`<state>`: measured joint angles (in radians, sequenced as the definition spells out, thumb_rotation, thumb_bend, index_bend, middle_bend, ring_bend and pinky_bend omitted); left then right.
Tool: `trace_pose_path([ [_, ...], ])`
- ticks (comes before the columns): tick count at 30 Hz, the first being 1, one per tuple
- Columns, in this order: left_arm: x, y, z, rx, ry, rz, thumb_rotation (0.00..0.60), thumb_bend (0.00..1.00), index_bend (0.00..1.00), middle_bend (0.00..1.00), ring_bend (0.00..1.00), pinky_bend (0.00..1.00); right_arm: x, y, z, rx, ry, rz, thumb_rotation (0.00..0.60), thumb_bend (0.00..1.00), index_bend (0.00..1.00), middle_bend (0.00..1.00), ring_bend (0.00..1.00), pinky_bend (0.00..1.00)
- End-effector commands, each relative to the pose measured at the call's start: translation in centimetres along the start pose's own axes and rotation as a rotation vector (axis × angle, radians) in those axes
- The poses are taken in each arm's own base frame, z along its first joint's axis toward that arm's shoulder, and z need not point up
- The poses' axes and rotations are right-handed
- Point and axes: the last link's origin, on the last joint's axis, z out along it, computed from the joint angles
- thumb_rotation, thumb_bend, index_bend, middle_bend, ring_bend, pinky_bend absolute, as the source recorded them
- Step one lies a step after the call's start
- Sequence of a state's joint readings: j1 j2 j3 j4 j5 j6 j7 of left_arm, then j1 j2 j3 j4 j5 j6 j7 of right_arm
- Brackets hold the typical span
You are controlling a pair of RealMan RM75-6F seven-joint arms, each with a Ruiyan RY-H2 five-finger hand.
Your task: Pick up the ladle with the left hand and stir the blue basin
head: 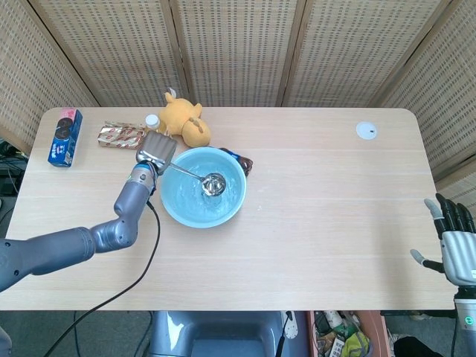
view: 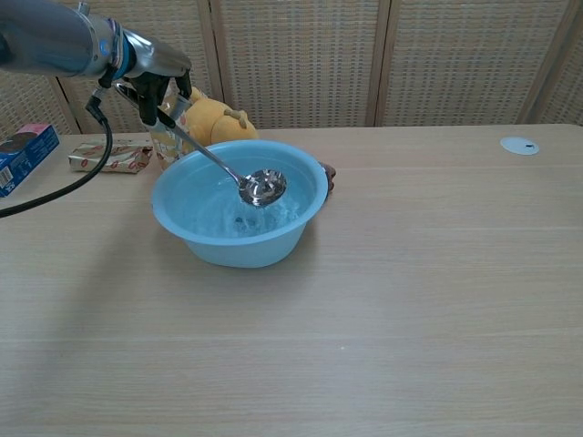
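The blue basin (head: 189, 214) (view: 200, 238) stands left of the table's middle and holds some water. My left hand (head: 155, 149) (view: 155, 80) grips the handle of a metal ladle (head: 213, 184) (view: 262, 187) at the basin's back left rim. The ladle's bowl hangs raised inside the basin, above the water, toward its far right side. My right hand (head: 453, 242) is open off the table's right edge, far from the basin, seen only in the head view.
A yellow plush toy (head: 186, 120) (view: 215, 120) and a small bottle (head: 152, 121) sit just behind the basin. A foil snack pack (head: 119, 135) (view: 107, 157) and a blue cookie box (head: 65, 137) (view: 22, 157) lie at the left. A dark object (head: 245, 163) touches the basin's right rim. A white disc (head: 365, 131) (view: 519, 145) lies far right.
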<state>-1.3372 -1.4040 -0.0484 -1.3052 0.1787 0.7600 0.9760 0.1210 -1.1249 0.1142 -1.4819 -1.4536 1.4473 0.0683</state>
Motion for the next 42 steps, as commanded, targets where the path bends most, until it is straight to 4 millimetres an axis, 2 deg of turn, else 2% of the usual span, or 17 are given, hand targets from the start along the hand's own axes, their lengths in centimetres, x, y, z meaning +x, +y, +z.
trace_pose_path([
  [1, 0.2, -0.6, -0.6, -0.018, -0.007, -0.065, 0.600, 0.59, 0.73, 1.00, 1.00, 1.00, 0.0, -0.1, 0.0, 0.001, -0.001, -0.002, 0.600, 0.00, 0.00, 0.00, 0.00, 0.00],
  [7, 1.1, -1.9, -1.7, -0.030, -0.037, -0.122, 0.600, 0.61, 0.74, 1.00, 1.00, 1.00, -0.2, -0.3, 0.0, 0.006, -0.007, -0.008, 0.600, 0.00, 0.00, 0.00, 0.00, 0.00],
  [9, 2.1, -2.2, -2.5, -0.030, -0.084, -0.164, 0.600, 0.62, 0.74, 1.00, 1.00, 1.00, -0.2, -0.4, 0.0, 0.007, -0.007, -0.009, 0.600, 0.00, 0.00, 0.00, 0.00, 0.00],
  [19, 4.9, -2.0, -3.9, 0.007, -0.161, -0.146, 0.600, 0.64, 0.76, 1.00, 1.00, 1.00, -0.3, -0.3, 0.1, -0.001, -0.009, -0.009, 0.600, 0.00, 0.00, 0.00, 0.00, 0.00],
  [33, 7.4, -2.4, -5.4, 0.074, -0.229, -0.101, 0.600, 0.64, 0.78, 1.00, 1.00, 1.00, 0.0, -0.2, 0.1, -0.006, -0.002, -0.005, 0.600, 0.00, 0.00, 0.00, 0.00, 0.00],
  [42, 7.9, -2.8, -5.9, 0.108, -0.254, -0.089, 0.600, 0.65, 0.78, 1.00, 1.00, 1.00, 0.0, -0.2, 0.1, -0.004, -0.006, -0.004, 0.600, 0.00, 0.00, 0.00, 0.00, 0.00],
])
